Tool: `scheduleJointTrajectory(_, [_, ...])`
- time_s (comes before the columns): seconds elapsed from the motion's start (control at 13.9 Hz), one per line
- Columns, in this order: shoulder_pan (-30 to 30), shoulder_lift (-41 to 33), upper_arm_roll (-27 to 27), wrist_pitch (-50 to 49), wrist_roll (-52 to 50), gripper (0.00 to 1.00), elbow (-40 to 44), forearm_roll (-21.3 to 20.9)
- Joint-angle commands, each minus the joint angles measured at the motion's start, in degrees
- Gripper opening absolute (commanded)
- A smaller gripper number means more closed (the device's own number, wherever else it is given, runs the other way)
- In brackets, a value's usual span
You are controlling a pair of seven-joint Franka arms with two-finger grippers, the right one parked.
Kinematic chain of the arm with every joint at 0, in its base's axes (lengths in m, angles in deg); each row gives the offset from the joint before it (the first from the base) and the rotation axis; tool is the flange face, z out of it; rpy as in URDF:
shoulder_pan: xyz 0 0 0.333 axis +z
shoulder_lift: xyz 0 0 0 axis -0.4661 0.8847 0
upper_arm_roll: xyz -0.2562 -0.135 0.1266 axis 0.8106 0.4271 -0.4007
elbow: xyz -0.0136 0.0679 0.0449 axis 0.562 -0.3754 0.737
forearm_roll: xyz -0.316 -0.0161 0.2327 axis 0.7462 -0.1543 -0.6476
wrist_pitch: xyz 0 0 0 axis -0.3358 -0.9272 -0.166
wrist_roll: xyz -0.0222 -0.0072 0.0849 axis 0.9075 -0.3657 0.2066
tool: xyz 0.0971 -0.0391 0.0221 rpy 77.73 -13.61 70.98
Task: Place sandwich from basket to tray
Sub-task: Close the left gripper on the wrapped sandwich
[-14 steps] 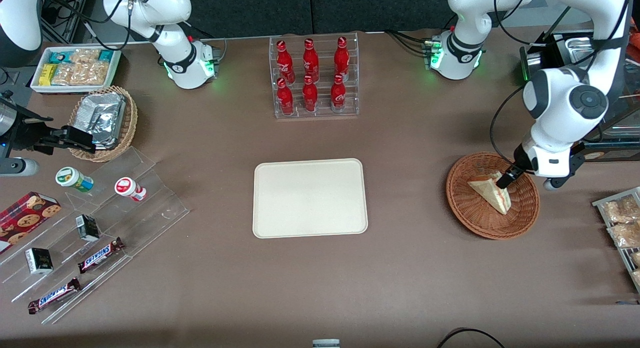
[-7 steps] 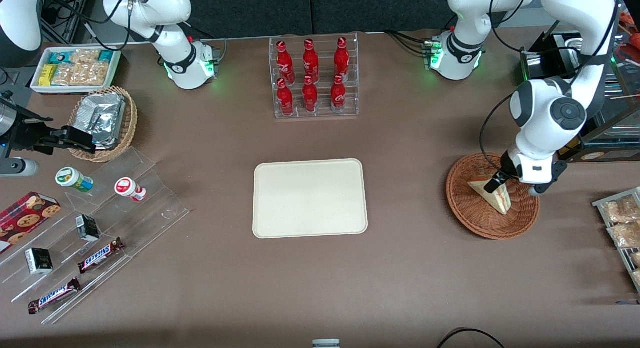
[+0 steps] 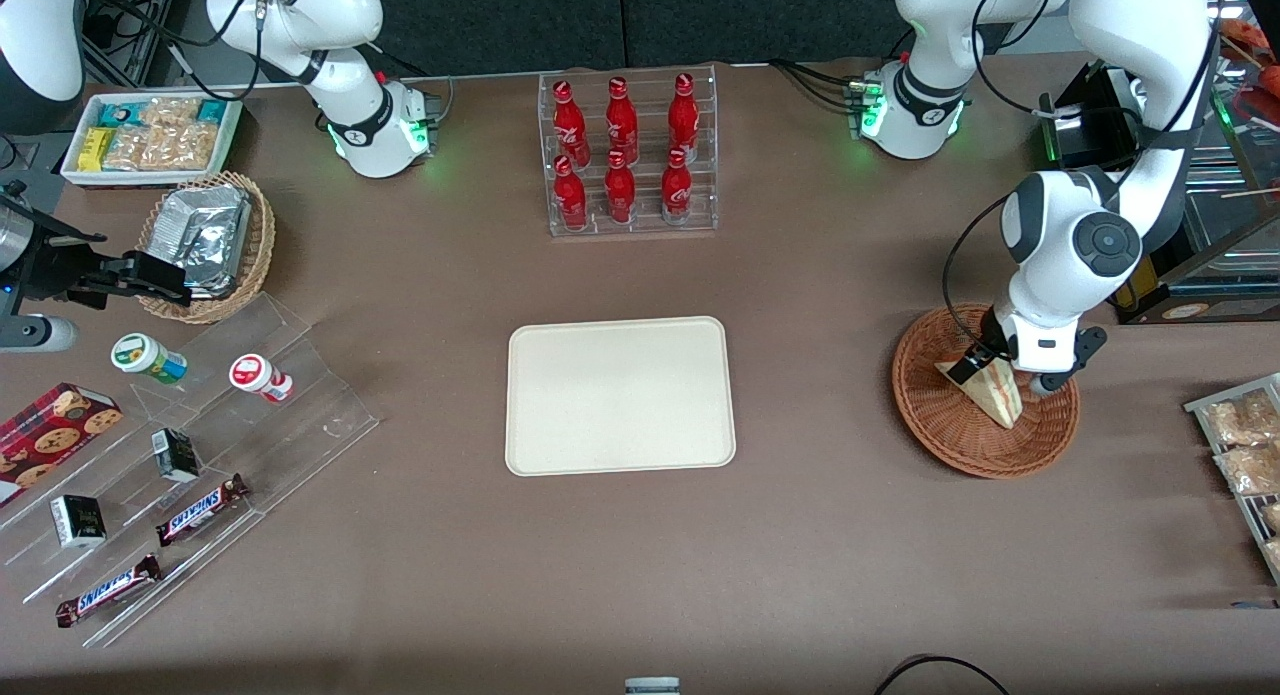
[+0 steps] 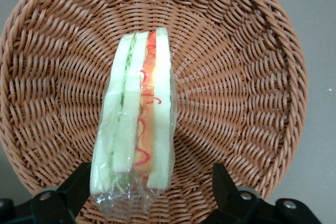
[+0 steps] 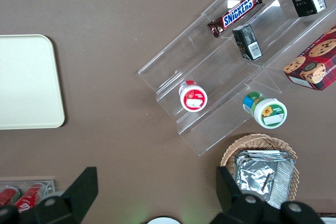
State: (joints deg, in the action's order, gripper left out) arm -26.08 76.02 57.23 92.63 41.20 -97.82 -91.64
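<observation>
Here the open jaws (image 4: 149, 192) straddle the sandwich (image 4: 137, 124), arm-hidden in the basket (image 3: 950, 440).

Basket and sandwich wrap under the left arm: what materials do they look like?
Basket: woven wicker, matte reddish-brown, visible interlaced strands. Sandwich: soft white bread in what looks like thin clear plastic film, glossy and crinkled at its end. The end effector hangs open above it, fingers either side.
</observation>
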Motion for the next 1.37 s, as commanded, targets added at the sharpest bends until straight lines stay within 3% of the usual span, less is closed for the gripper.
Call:
scheduleJointTrajectory(0.0, [0.3, 0.9, -0.3, 1.7, -0.9, 1.00, -0.3, -2.9])
scheduleJointTrajectory(0.22, [0.5, 1.9, -0.5, 2.9, -0.8, 0.97, -0.1, -3.4])
scheduleJointTrajectory(0.29, [0.5, 2.1, -0.5, 2.9, -0.8, 0.90, 0.0, -3.4])
scheduleJointTrajectory(0.36, [0.5, 2.1, -0.5, 2.9, -0.9, 0.75, 0.1, -3.4])
scheduleJointTrajectory(0.43, [0.5, 2.1, -0.7, 2.9, -0.9, 0.52, 0.2, -3.4])
scheduleJointTrajectory(0.5, [0.5, 2.2, -1.0, 2.9, -0.8, 0.37, 0.3, -3.4])
scheduleJointTrajectory(0.65, [0.5, 2.0, -1.0, 2.8, -0.3, 0.17, 0.6, -3.4])
scheduleJointTrajectory(0.86, [0.3, 0.0, -1.0, -0.9, -0.1, 0.16, 2.2, -3.8])
scheduleJointTrajectory(1.3, [-0.4, -4.1, 5.2, -29.0, -0.3, 0.16, 18.4, -3.7])
